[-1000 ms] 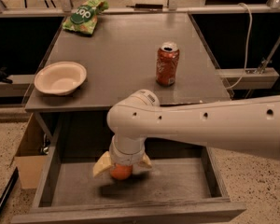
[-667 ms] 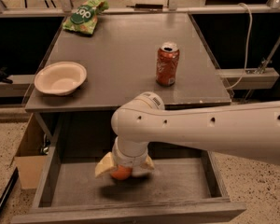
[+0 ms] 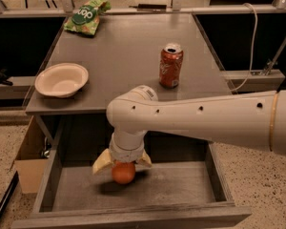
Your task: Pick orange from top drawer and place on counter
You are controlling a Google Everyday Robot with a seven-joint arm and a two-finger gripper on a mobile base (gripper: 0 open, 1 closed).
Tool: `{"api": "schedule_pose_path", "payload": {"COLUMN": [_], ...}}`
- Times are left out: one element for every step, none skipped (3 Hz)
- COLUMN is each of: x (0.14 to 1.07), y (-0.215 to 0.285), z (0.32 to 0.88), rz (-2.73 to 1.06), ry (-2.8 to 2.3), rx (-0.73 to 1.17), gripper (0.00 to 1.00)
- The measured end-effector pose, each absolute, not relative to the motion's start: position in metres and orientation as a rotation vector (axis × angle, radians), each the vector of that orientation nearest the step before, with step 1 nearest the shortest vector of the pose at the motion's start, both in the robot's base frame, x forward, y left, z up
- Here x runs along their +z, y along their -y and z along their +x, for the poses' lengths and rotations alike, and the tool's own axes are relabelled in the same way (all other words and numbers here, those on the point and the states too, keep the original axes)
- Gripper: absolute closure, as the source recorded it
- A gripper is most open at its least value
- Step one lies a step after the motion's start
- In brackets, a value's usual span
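Right now the gripper (image 3: 123, 166) points straight down into the top drawer (image 3: 181, 187). Its two cream fingers (image 3: 102, 163) are spread wide on either side of the orange (image 3: 123, 173), so the fruit is not yet pinched. The orange sits low between the pads, with a dark shadow on the drawer floor under it and a little to the left (it still rests on the bottom). The top-down grasp makes sense: the drawer walls and the counter lip behind leave overhead as the easy way in.

The wrist and the thick white arm (image 3: 205, 120) run out to the right, crossing in front of the counter's front edge and bending down over the open drawer. The drawer is pulled well out from under the cabinet.

The counter (image 3: 124, 51) above holds a red-orange soda can (image 3: 171, 66) right of centre, a white bowl (image 3: 62, 80) at the left edge and a green chip bag (image 3: 85, 16) at the far left corner.

Judgement: the grasp is not yet made and this is the approach phase. Next it needs the fingers closed on the orange, then a straight rise clear of the counter lip. Then a set-down on the bare middle patch, away from the can, since a round fruit may roll.
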State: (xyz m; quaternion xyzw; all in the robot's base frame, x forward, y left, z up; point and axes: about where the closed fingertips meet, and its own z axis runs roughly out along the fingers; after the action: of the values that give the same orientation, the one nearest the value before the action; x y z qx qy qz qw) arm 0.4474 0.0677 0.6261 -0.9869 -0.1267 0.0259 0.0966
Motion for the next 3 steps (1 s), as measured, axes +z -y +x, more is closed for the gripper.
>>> {"api": "schedule_pose_path", "payload": {"x": [0.6132, 0.6125, 0.6125], "y": [-0.0776, -0.0786, -0.0786], "z": [0.4464, 0.446, 0.446], "rz": [-2.938, -2.938, -2.938], "ry": [0.401, 0.404, 0.404], "rx": [0.113, 0.115, 0.115], "gripper": [0.0, 0.0, 0.14]}}
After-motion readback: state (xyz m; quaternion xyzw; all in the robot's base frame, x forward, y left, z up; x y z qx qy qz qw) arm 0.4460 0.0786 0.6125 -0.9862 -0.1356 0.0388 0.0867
